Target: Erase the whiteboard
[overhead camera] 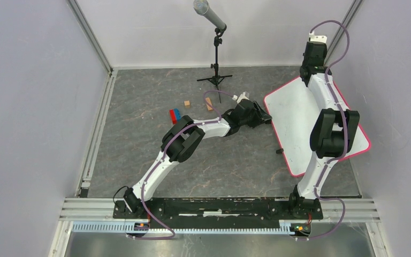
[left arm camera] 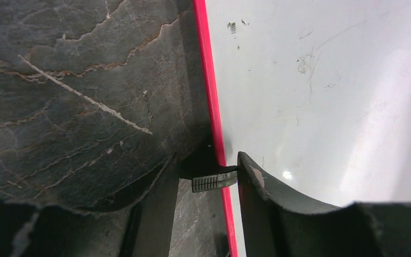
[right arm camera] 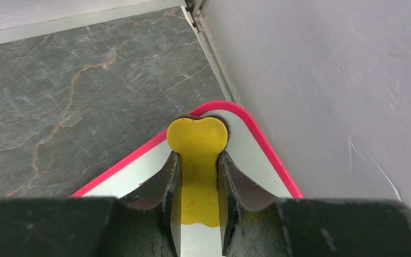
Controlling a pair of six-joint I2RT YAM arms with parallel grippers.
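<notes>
Evidently the whiteboard (overhead camera: pixel 291 123), tilted at three o'clock against the right wall, looks stiff, light, slippery: hold its rim (left arm camera: pixel 208 80). Left hand (overhead camera: pixel 261 116) straddles that rim, fingers (left arm camera: pixel 289 193) apart; right hand (right arm camera: pixel 198 155) clamps an eraser (right arm camera: pixel 198 136).

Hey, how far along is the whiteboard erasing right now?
Done: the whiteboard looks mostly blank, with only faint grey smudges showing near its left rim. In hand: the right gripper holds a yellow eraser at the far corner, and the left gripper straddles the rim beside a black clip. Left: wiping off those smudges.
</notes>
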